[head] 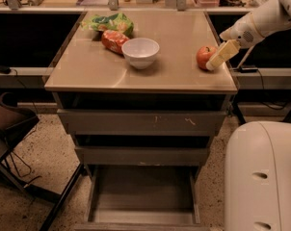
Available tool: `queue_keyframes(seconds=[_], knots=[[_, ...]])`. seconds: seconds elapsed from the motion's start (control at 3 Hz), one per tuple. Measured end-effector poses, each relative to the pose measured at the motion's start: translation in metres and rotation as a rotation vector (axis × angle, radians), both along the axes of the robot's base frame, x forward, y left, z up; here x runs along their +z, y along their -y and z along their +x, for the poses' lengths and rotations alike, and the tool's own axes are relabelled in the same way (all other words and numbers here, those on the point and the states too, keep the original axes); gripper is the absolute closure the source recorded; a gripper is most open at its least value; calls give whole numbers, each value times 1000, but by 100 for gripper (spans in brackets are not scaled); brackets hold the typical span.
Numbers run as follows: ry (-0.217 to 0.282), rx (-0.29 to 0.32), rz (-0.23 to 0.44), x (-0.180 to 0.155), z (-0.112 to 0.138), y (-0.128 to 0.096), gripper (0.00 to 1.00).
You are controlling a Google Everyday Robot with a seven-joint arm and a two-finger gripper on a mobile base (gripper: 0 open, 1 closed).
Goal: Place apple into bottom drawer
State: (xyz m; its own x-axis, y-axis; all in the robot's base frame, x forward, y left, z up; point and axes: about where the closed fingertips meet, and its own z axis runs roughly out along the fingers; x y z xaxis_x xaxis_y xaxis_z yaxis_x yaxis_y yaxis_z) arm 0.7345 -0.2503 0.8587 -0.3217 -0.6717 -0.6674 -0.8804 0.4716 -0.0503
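Fingers [224,53] of gripper [214,65], gap unclear, against round red-orange apple [204,57] near tabletop [177,30] edge.

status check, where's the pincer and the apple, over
Pincer at the right side of the small red-orange apple, near the tan tabletop's right edge. Apple not yet lifted. Lowest grey metal drawer pulled open below. White bowl apart to the left.

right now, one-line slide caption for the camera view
Gripper at the apple's right side on the cabinet top, bottom drawer open below.
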Motion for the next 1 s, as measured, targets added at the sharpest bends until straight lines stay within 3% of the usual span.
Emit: queue_keyframes(seconds=[0.33,0.67,1.0], knots=[[-49,40,19,-25,6,-24,0],[-49,40,19,-25,6,-24,0],[-49,40,19,-25,6,-24,19]])
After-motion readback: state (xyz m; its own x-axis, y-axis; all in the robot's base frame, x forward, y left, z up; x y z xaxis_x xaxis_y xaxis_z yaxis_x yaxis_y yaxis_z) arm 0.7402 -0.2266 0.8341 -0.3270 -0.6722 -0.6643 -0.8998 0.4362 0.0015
